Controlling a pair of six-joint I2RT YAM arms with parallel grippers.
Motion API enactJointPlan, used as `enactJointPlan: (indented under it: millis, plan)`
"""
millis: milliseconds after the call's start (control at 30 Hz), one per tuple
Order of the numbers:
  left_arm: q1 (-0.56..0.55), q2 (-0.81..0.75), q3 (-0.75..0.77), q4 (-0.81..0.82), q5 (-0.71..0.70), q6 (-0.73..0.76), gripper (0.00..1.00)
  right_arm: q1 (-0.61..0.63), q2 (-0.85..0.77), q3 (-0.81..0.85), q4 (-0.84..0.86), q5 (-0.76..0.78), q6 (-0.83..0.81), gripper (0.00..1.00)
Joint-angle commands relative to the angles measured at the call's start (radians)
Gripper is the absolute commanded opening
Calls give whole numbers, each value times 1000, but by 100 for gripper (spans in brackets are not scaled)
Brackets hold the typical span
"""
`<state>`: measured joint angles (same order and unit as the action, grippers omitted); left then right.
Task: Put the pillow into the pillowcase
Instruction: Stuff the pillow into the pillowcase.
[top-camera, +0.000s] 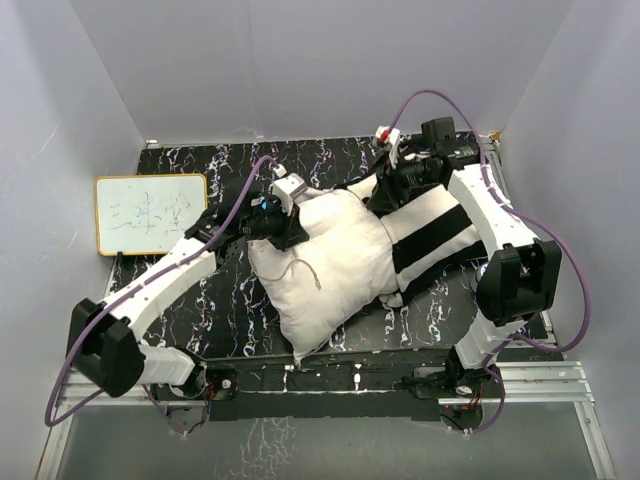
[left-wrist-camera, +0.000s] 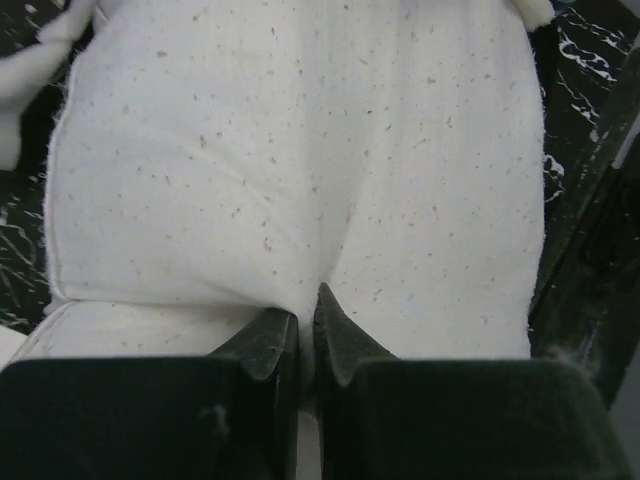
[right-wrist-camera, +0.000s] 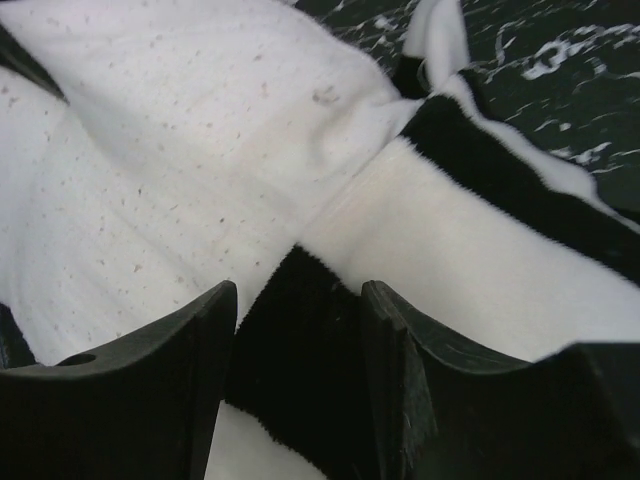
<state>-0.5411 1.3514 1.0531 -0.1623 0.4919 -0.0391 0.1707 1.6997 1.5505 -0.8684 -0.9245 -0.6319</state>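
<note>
A whiteboard (top-camera: 150, 213) leans at the far left; its faint blue writing looks like handwriting, too small for me to read. My left gripper (top-camera: 283, 222) sits at the left end of the pillow (top-camera: 325, 265), fingers (left-wrist-camera: 270, 345) pressed together on a pinched fold of its white speckled fabric; only my left wrist view shows that crease. The pillow lies mid-worktop (top-camera: 190, 165), mostly outside the pillowcase (top-camera: 430, 235). The striped edge overlaps the pillow's right end, which is clear in my right wrist view. My right gripper (top-camera: 385, 190) stands spread there, its fingers either side of a black stripe.
</note>
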Motion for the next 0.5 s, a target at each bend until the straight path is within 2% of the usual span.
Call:
enactJointPlan:
  millis: [0, 67, 233, 367, 433, 467]
  plan:
    - [-4, -112, -6, 147, -157, 176, 0, 5, 20, 173, -7, 123, 117, 55]
    - [-6, -123, 23, 166, -177, 205, 0, 5, 78, 211, -30, 154, 124, 55]
    - [-5, -74, 139, 133, -158, 257, 0, 37, 157, 262, -78, 102, 149, 55]
    - [-6, -43, 189, 116, -140, 269, 0, 70, 183, 318, -63, 74, 213, 62]
    - [-6, -42, 203, 109, -134, 274, 0, 86, 202, 344, -65, 128, 216, 62]
    - [-6, -43, 206, 109, -133, 275, 0, 92, 209, 348, -59, 162, 218, 59]
